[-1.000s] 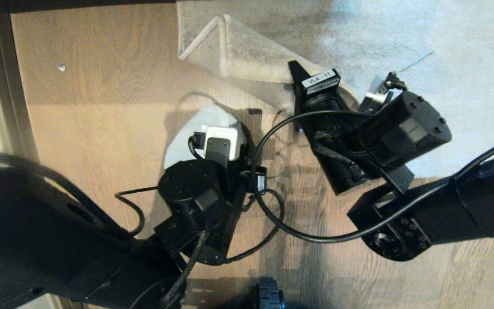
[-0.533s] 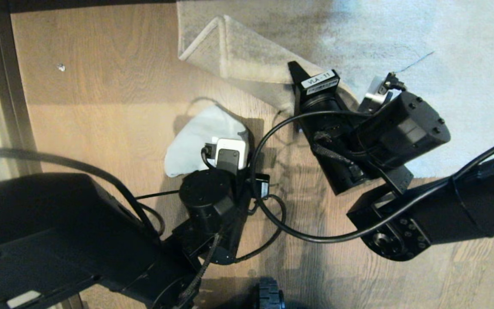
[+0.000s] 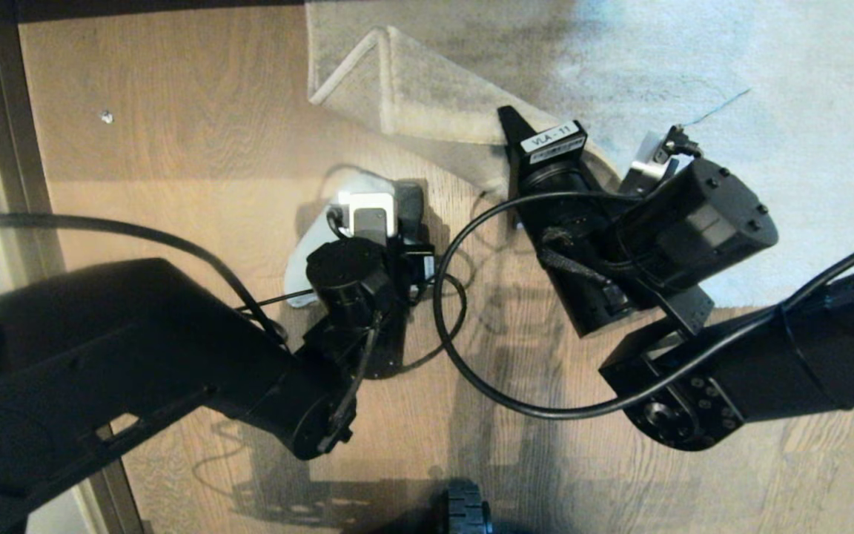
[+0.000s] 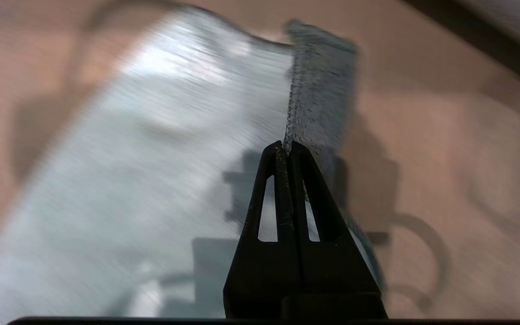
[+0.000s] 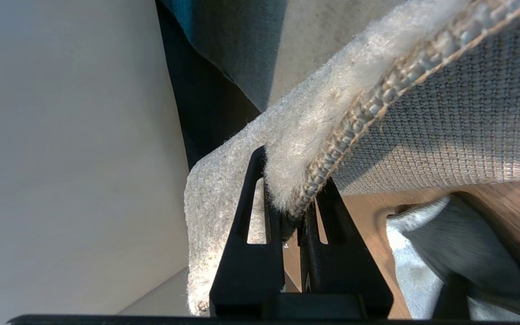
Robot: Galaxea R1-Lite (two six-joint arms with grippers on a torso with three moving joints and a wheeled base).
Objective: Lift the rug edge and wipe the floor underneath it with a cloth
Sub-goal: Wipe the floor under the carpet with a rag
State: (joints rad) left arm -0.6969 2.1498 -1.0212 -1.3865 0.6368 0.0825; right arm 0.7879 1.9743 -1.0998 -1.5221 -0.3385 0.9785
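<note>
My right gripper (image 5: 287, 180) is shut on the rug edge (image 5: 332, 113) and holds the pale rug corner (image 3: 412, 96) folded up off the brown plank floor (image 3: 175, 148). The woven backing of the rug shows above the floor (image 5: 503, 198). My left gripper (image 4: 285, 146) is shut on a fold of the cloth (image 4: 151, 135), whose off-white face lies spread on the floor (image 4: 445, 158). In the head view the left wrist covers most of the cloth (image 3: 305, 259), which sits just in front of the raised corner. The cloth (image 5: 422, 253) also shows beside the held rug.
A dark baseboard strip (image 3: 4, 133) runs along the left side. A small white speck (image 3: 106, 116) lies on the planks. Black cables (image 3: 449, 297) loop between the two arms. The robot's wheel (image 3: 466, 512) is at the near edge.
The left arm has lowered its gripper, and the cloth has stayed in about the same place on the floor. The right gripper and the rug have stayed still.
</note>
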